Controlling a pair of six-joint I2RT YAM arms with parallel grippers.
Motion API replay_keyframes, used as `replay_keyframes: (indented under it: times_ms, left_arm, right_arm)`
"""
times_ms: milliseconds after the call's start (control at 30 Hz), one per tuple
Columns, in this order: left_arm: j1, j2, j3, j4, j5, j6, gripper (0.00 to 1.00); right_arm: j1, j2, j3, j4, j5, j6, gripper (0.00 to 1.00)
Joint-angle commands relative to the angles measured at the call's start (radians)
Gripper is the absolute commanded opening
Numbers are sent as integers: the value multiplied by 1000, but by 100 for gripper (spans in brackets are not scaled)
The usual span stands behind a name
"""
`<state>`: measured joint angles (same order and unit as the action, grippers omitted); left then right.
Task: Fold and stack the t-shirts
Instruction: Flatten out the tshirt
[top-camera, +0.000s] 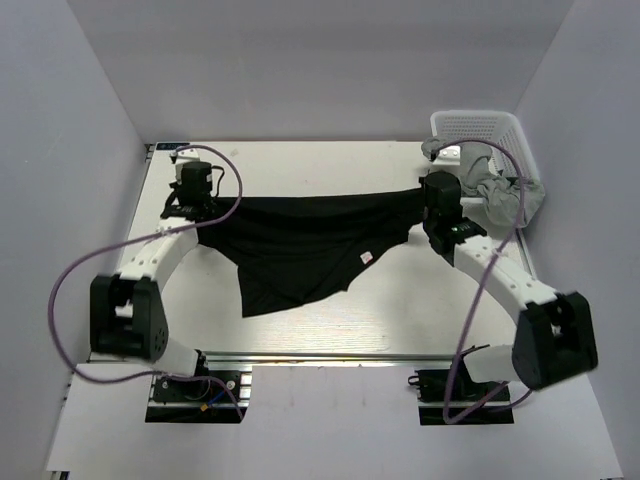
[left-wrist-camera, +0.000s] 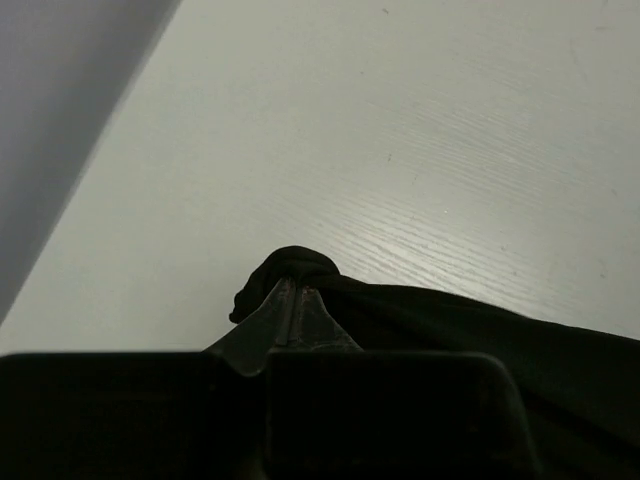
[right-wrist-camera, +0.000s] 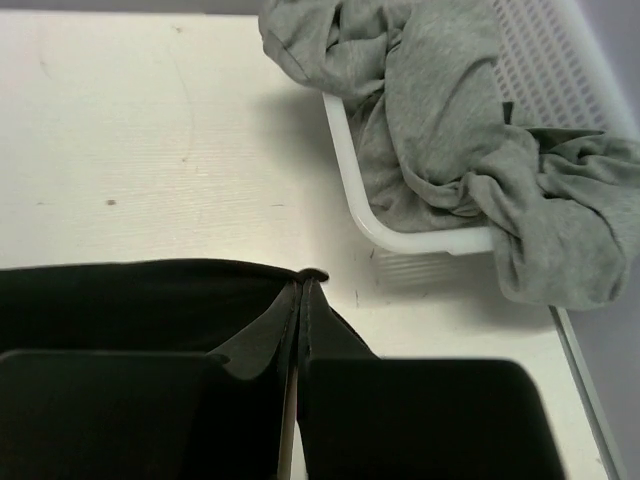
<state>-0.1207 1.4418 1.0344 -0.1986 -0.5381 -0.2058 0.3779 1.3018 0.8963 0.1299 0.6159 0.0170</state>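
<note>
The black t-shirt (top-camera: 310, 245) hangs stretched between my two grippers above the table, its lower part draping toward the front, with a small pale label (top-camera: 366, 259) showing. My left gripper (top-camera: 200, 205) is shut on the shirt's left corner, seen bunched at the fingertips in the left wrist view (left-wrist-camera: 290, 270). My right gripper (top-camera: 432, 205) is shut on the right corner, seen in the right wrist view (right-wrist-camera: 305, 280). Light grey t-shirts (top-camera: 500, 190) lie crumpled in and over the basket, also in the right wrist view (right-wrist-camera: 450, 150).
A white plastic lattice basket (top-camera: 480, 128) stands at the back right corner, right beside my right gripper; its rim (right-wrist-camera: 420, 240) is near the fingertips. Grey walls close the table on left, back and right. The table (top-camera: 300, 165) is pale wood grain.
</note>
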Motion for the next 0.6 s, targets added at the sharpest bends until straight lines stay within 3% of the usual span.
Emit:
replay_keyframes:
  times_ms: [0,333,367,400,433,500,567]
  left_arm:
    - [30,118,120,96,4,-17,0]
    - [87,540,495,25,107,-3,0]
    - [87,560,495,7,122,-3,4]
    - [87,578,547,-4,144,6,15]
    - [87,597,571,-28,144,6,37]
    - [87,637,625,-28,170,19,58]
    - [87,657,667,-38,170,29,58]
  right_arm:
    - [-51,112,127,89,-42,12,0]
    - [-128,497,485,-1,-146,-12,0]
    - [-131,537,509,-10,-154,-12,0]
    - [-131,580,529,-18,-174,-12,0]
    - [-135,617,568,-29,-195,-12,0]
    - [-137,649,622,-44,-203,-42,0]
    - [-142,718,705,-70,-187,-40,0]
